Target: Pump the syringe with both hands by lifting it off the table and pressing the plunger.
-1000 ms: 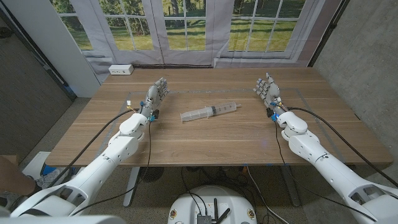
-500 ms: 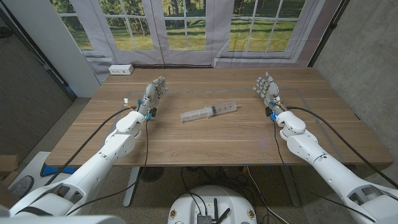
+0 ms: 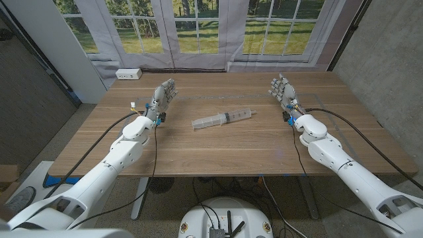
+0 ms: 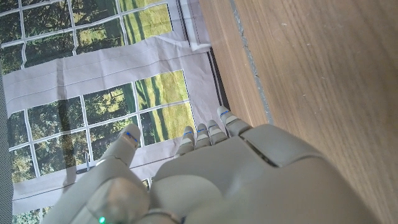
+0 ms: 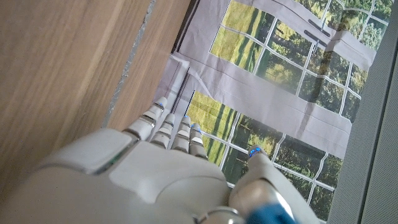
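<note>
The syringe (image 3: 224,118) lies on the surface (image 3: 231,149), midway between the hands and well apart from both. Left hand (image 3: 162,97) and right hand (image 3: 282,91) hold nothing, fingers apart.

A white power strip (image 3: 128,74) lies at the wooden table's (image 3: 225,145) far left corner, before curtained windows (image 3: 198,26).

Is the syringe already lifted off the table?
No, the syringe lies on the table between the left robot hand and right robot hand, untouched.
</note>
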